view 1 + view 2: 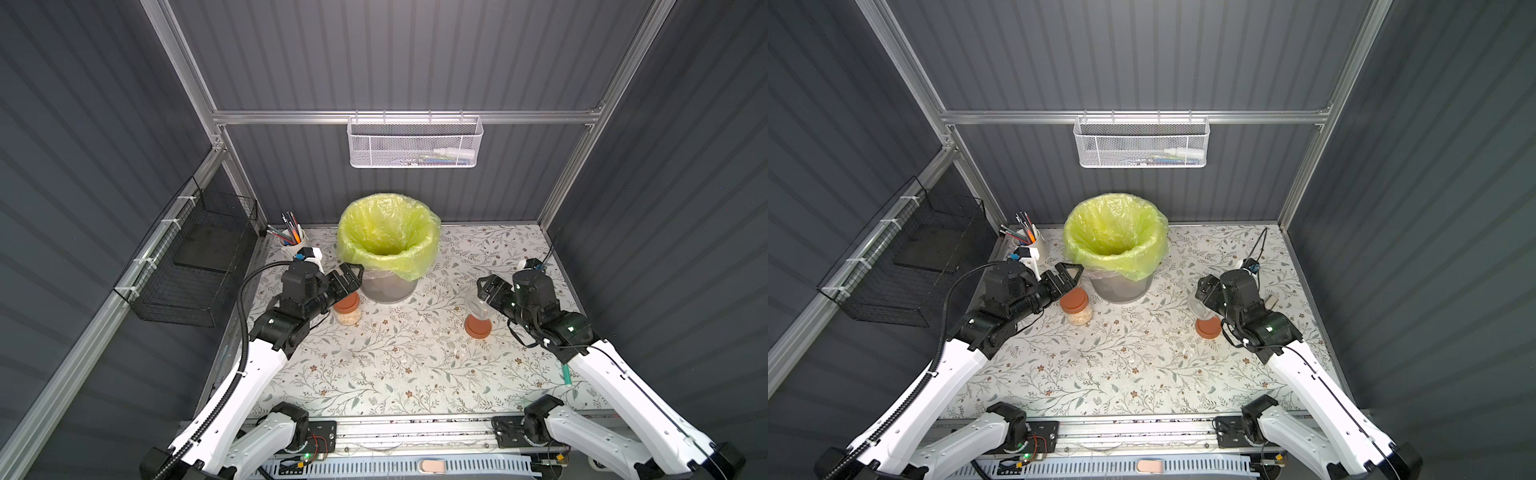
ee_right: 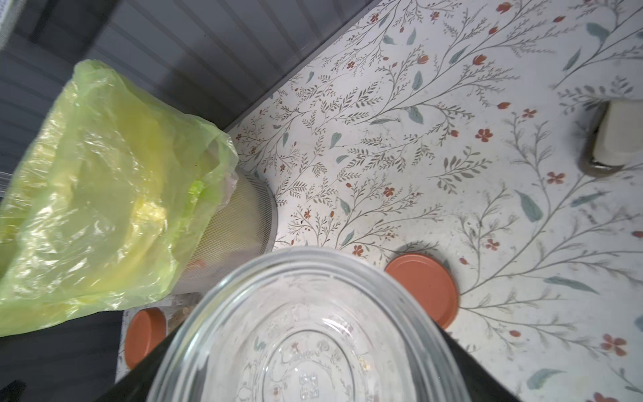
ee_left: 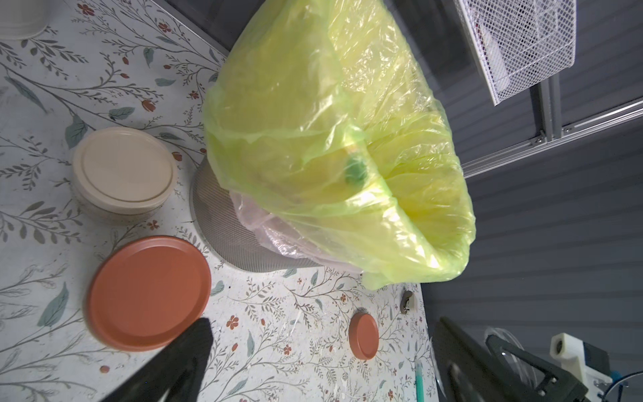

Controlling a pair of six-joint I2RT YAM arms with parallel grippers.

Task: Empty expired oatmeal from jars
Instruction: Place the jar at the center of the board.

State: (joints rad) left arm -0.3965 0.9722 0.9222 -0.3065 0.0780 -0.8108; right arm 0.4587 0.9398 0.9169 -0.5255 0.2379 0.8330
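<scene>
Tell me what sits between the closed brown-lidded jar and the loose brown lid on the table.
Only bare floral tabletop with a few specks lies between the closed jar and the loose lid, seen in both top views.

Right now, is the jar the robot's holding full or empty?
Empty. The right wrist view looks straight through the jar to its bare glass bottom. A brown lid lies beside it.

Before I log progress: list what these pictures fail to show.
Cream-lidded jar: left arm hides it in both top views; lid hides contents.
Right gripper: empty jar fills right wrist view, hiding the contact.
White basket: mesh blurs contents.
Bin bag: depths unreadable, top views.
</scene>
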